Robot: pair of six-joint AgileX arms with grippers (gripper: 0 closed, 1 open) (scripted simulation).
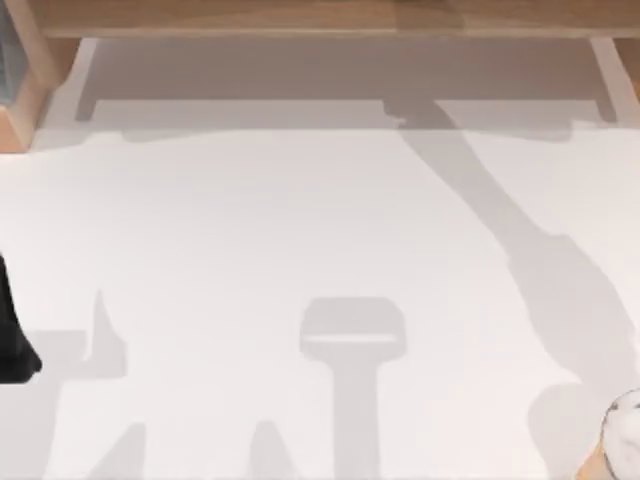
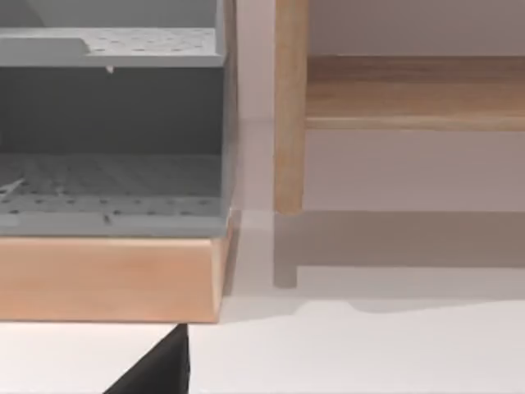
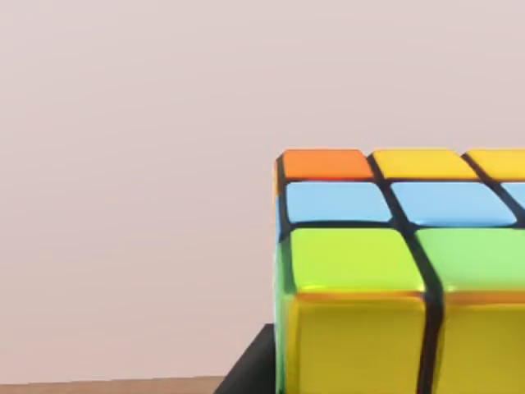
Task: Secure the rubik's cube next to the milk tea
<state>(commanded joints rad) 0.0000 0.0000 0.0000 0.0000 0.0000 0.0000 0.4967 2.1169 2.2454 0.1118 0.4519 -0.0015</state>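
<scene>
Yellow-green rubik's cube (image 3: 394, 279) close against right pincer.

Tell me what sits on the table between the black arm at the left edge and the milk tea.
Nothing: in the top view the white table between the left arm and the milk tea holds only shadows.

Our left arm (image 1: 12, 330) shows as a plain matte black shape with an angular, pointed outline at the table's left edge; no cables, screws or markings can be made out.
</scene>
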